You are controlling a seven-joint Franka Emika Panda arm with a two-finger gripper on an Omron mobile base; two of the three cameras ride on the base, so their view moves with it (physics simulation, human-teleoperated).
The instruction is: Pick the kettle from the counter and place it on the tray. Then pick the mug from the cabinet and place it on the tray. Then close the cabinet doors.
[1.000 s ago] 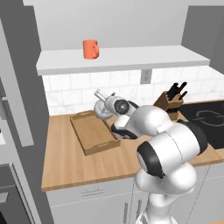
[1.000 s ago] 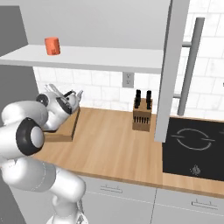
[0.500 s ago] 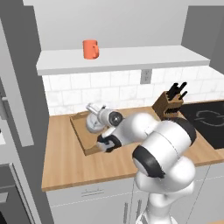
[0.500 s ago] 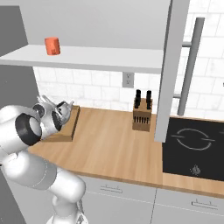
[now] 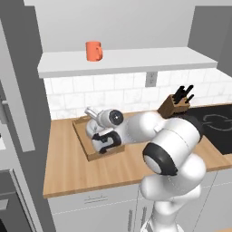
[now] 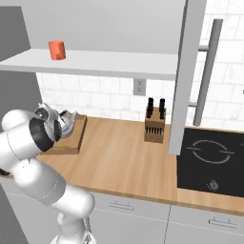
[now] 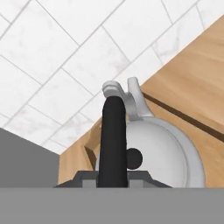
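So it's a kitchen with a light-brown wooden counter (image 5: 68, 167) running along a white tiled wall, grey drawers under it, and a black cooktop (image 6: 209, 155) off at the right end. A knife block (image 6: 155, 125) sits on the wood near the cooktop, just below a wall outlet (image 6: 139, 86). Up top there's the open cabinet (image 5: 136, 61) with its pale shelf, and the orange-red mug (image 5: 94, 50) stands upright on it toward the left side, well apart from everything on the counter. One cabinet door (image 6: 187, 71) hangs open edge-on in the right base view, with its long silver bar handle (image 6: 208, 66) showing beside it. The wooden tray (image 5: 84, 140) lies on the counter near the back wall, left of the knife block. The kettle (image 5: 92, 122) is over the tray, spout pointing toward the tiles, and the gripper (image 7: 113, 175) is right on top of it, pinching the arched dark handle; in the hand view that handle runs straight up from between the finger tips with the lid knob just beside it. Can't tell from these angles whether the kettle's bottom is actually touching the tray or hanging just above it.
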